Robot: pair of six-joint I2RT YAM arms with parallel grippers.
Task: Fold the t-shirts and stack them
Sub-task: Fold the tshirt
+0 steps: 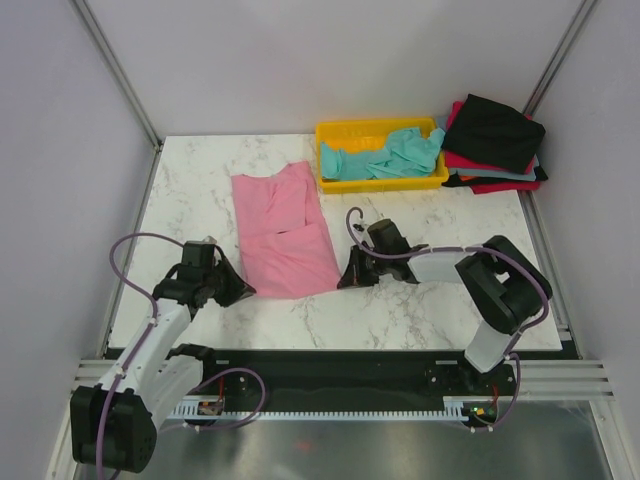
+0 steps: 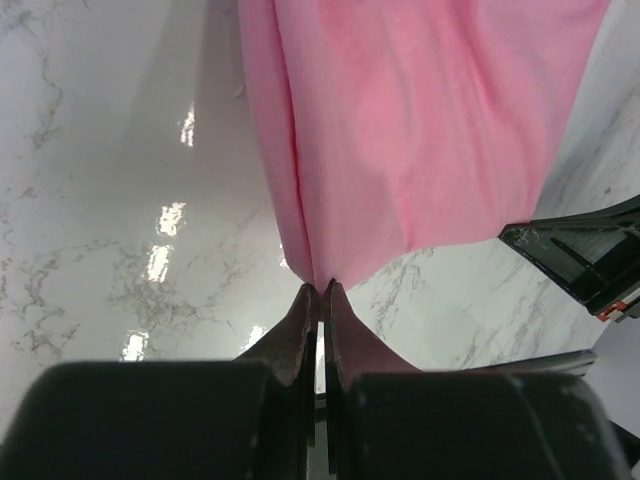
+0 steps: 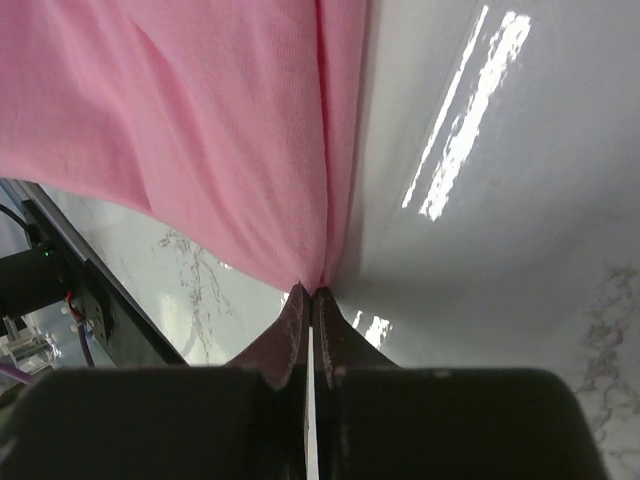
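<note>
The pink t-shirt (image 1: 283, 228) lies folded lengthwise in a long strip on the marble table (image 1: 420, 310). My left gripper (image 1: 243, 290) is shut on its near left corner, seen in the left wrist view (image 2: 320, 288) with the pink cloth (image 2: 420, 120) stretching away. My right gripper (image 1: 345, 280) is shut on its near right corner, seen in the right wrist view (image 3: 310, 292) with the pink cloth (image 3: 200, 130). A teal t-shirt (image 1: 385, 155) lies crumpled in the yellow tray (image 1: 335, 133). A black t-shirt (image 1: 493, 130) tops a pile with a red one (image 1: 500, 185) at the back right.
The yellow tray stands at the back middle. The pile of shirts overhangs the table's right back corner. The right gripper's fingers (image 2: 575, 255) show at the right edge of the left wrist view. Grey walls close in the table on three sides.
</note>
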